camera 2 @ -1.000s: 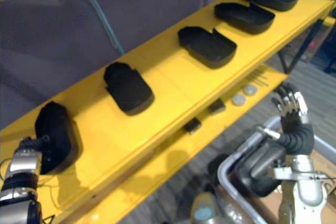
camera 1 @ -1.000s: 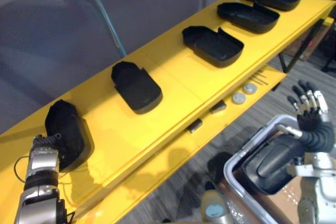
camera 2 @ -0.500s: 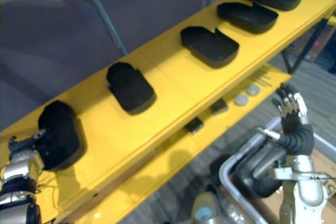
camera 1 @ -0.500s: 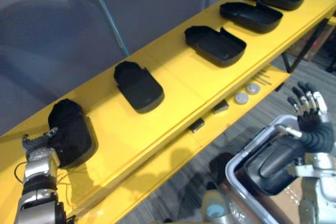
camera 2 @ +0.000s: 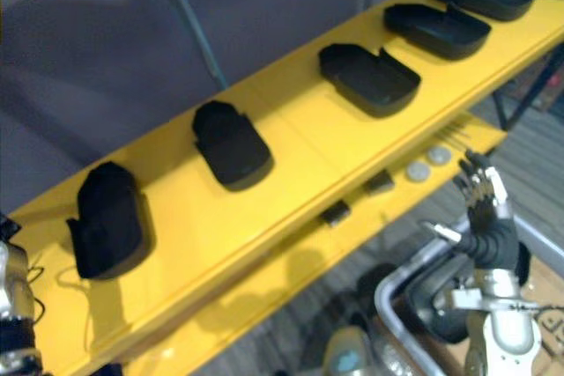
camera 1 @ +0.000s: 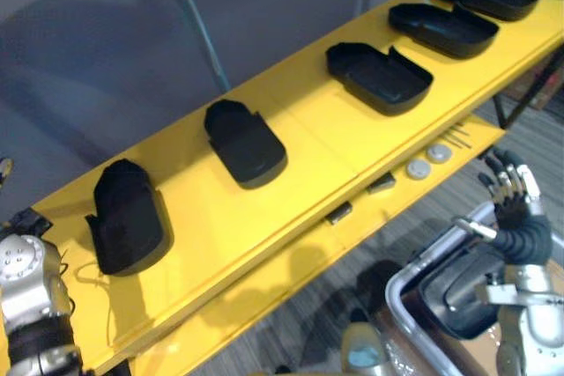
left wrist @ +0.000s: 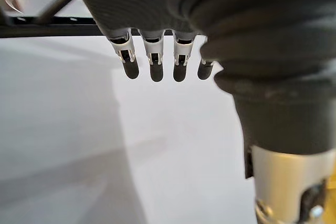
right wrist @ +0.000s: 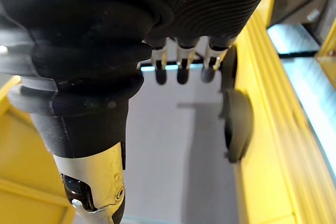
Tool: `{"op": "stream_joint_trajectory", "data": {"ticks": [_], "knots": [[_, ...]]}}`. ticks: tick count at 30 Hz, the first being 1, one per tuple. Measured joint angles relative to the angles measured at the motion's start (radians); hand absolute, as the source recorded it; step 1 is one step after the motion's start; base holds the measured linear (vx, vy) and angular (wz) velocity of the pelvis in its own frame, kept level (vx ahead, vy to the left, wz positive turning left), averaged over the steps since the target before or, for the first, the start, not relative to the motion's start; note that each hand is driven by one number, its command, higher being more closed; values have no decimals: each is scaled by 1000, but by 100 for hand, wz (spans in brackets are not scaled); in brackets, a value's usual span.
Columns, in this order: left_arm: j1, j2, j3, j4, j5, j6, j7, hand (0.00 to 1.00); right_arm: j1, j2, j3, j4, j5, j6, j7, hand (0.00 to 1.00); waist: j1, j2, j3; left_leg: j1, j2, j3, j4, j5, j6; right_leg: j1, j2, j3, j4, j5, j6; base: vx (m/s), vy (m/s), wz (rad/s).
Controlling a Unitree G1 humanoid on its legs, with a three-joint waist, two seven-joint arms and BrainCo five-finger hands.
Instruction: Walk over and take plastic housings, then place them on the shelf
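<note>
Five black plastic housings [camera 1: 379,77] sit in a row on the yellow shelf [camera 1: 330,134], all on its top board. The nearest housing [camera 1: 128,228] lies at the shelf's left end. Left hand [left wrist: 153,59] is off that end, fingers straight and loose, holding nothing. Right hand [camera 1: 513,200] is in front of the shelf's lower board, fingers spread upright, empty, just beside a grey bin [camera 1: 407,277] with a dark part [camera 1: 458,292] inside.

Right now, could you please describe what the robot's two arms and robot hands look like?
The left arm and right arm are silver-grey metal with small visible screws. The left robot hand and right robot hand look alike: slim silver fingers ending in dark rounded tips, with a dark ribbed, bellows-like cover over the back of the hand and the wrist.
</note>
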Motion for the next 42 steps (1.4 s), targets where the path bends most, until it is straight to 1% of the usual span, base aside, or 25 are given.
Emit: {"op": "stream_joint_trajectory", "data": {"ticks": [1, 4, 7, 8, 10, 11, 12, 13, 14, 15, 16, 17, 18, 19, 21, 22, 23, 24, 27, 28, 31, 33, 36, 39, 42], "knots": [[20, -26, 0, -27, -12, -2, -13, 0, 5, 6, 0, 0, 0, 0, 0, 0, 1, 1, -1, 0, 1, -3, 0, 0, 0, 7, 1, -5, -8, 2, 0, 17, -2, 19], [145, -146, -2, -215, -19, -50, -75, 0, 27, 46, 1, -16, -14, 0, -12, 0, 27, -1, -2, -2, 6, -27, -4, 1, 1, 31, 3, -30, -43, 12, -6, -4, 2, 19], [287, -238, -6, -454, 8, -131, -180, 0, 69, 109, 2, -55, -39, 0, -25, 0, 56, -12, -7, -4, 8, -35, -18, 2, 1, 43, 3, -51, -65, 19, -7, -7, 15, 18], [315, -250, -6, -493, 19, -147, -206, 0, 76, 121, 3, -66, -39, -1, -25, 0, 59, -14, -7, -6, 8, -39, -18, 2, 1, 45, 2, -55, -66, 20, -6, 16, 20, 21], [420, -291, -13, -611, 27, -195, -354, 0, 103, 158, 4, -110, -39, -4, -24, 0, 70, -23, -8, -7, 6, -54, -20, 2, 1, 61, -3, -74, -79, 21, -5, 9, 24, 21], [442, -300, -16, -633, 25, -202, -390, 0, 109, 164, 4, -120, -38, -5, -24, 0, 77, -24, -10, -7, 6, -54, -21, 2, 1, 62, -3, -76, -81, 21, -5, 16, 21, 16], [482, -306, -42, -655, 15, -222, -479, 0, 120, 179, 4, -139, -38, -7, -24, 0, 86, -24, -10, -7, 6, -63, -21, 2, 1, 73, -4, -85, -87, 21, -4, 23, 17, 17], [496, -307, -56, -661, 4, -224, -518, 0, 122, 181, 7, -140, -38, -7, -24, 0, 88, -25, -10, -8, 6, -71, -21, 2, 2, 76, -5, -90, -88, 21, -4, 20, 15, 23], [513, -310, -75, -662, -10, -223, -579, 0, 123, 184, 10, -140, -38, -7, -24, 0, 90, -26, -12, -14, 6, -78, -19, 2, 2, 75, -6, -97, -89, 21, -3, 5, 2, 24], [528, -316, -102, -663, -11, -213, -650, 0, 124, 185, 12, -140, -38, -7, -24, 0, 95, -28, -12, -22, 6, -85, -17, 2, 2, 75, -8, -111, -90, 21, -3, -3, -5, 20], [535, -318, -118, -662, -10, -199, -685, 0, 126, 184, 12, -140, -38, -7, -24, 0, 102, -29, -12, -23, 6, -87, -17, 2, 2, 75, -8, -113, -90, 20, -2, -3, -8, 16], [550, -321, -146, -659, -4, -169, -752, 0, 127, 182, 13, -140, -37, -7, -24, 0, 110, -31, -14, -26, 6, -90, -17, 2, 2, 75, -7, -116, -90, 18, -3, 3, -8, 17], [569, -321, -171, -656, -1, -131, -816, 0, 126, 175, 19, -140, -34, -7, -26, 0, 110, -36, -16, -37, 6, -102, -15, 2, 2, 73, -9, -128, -90, 17, -4, 6, -7, 20], [576, -319, -180, -654, 0, -102, -846, 0, 126, 168, 22, -140, -32, -6, -27, 0, 111, -38, -16, -39, 6, -105, -15, 2, 1, 73, -10, -133, -90, 16, -4, 11, -5, 20], [608, -283, -225, -614, -2, 11, -943, 0, 122, 125, 31, -140, -2, -6, -41, 0, 121, -42, -17, -40, 5, -107, -16, 2, 1, 74, -10, -138, -89, 11, -2, 25, 5, 7], [615, -272, -235, -603, -3, 37, -959, 0, 118, 113, 30, -140, 8, -6, -45, 0, 122, -42, -17, -40, 4, -108, -16, 2, 1, 74, -11, -139, -89, 11, -2, 39, 13, 5], [624, -253, -249, -584, -3, 80, -980, 0, 112, 93, 29, -140, 21, -5, -52, 0, 124, -43, -16, -41, 4, -108, -16, 2, 1, 74, -13, -140, -89, 9, 0, 38, 15, 6], [625, -245, -250, -572, -8, 114, -989, 0, 109, 78, 30, -140, 33, -5, -63, 0, 128, -45, -15, -42, 4, -109, -16, 2, 1, 73, -16, -142, -87, 8, 3, 28, 13, 7], [624, -215, -250, -561, -16, 181, -1004, 0, 108, 62, 33, -140, 41, 1, -83, 0, 136, -52, -20, -52, 2, -123, -14, 2, 1, 73, -21, -159, -88, 5, 6, 29, 11, 14], [624, -205, -249, -559, -16, 195, -1007, 0, 107, 62, 35, -139, 41, 1, -86, 0, 135, -54, -20, -54, 1, -129, -14, 2, 1, 73, -22, -164, -88, 5, 7, 31, 1, 20], [625, -171, -249, -546, -20, 268, -1041, 0, 105, 56, 56, -136, 41, 1, -95, 0, 140, -61, -24, -56, 3, -135, -15, 2, 1, 74, -21, -169, -88, 6, 9, 16, -3, 6], [622, -166, -249, -527, -20, 298, -1041, 0, 105, 45, 61, -136, 41, 1, -98, 0, 140, -71, -29, -55, 4, -134, -14, 2, 1, 75, -20, -168, -90, 6, 8, 0, 0, 0], [619, -131, -249, -521, -21, 316, -1042, 0, 107, 31, 61, -133, 41, 1, -104, 0, 139, -79, -34, -54, 4, -134, -14, 2, 1, 75, -20, -168, -93, 6, 8, 0, 0, 0], [595, -98, -248, -520, -20, 317, -1042, 0, 109, 30, 61, -131, 53, 1, -104, 0, 139, -81, -36, -53, 4, -134, -13, 2, 1, 76, -20, -168, -94, 5, 8, 0, 0, 0], [566, -92, -248, -508, -21, 315, -1042, 0, 109, 28, 61, -130, 59, 1, -102, 0, 138, -82, -38, -53, 4, -133, -12, 2, 1, 76, -19, -167, -95, 2, 3, 0, 0, 0]]}}
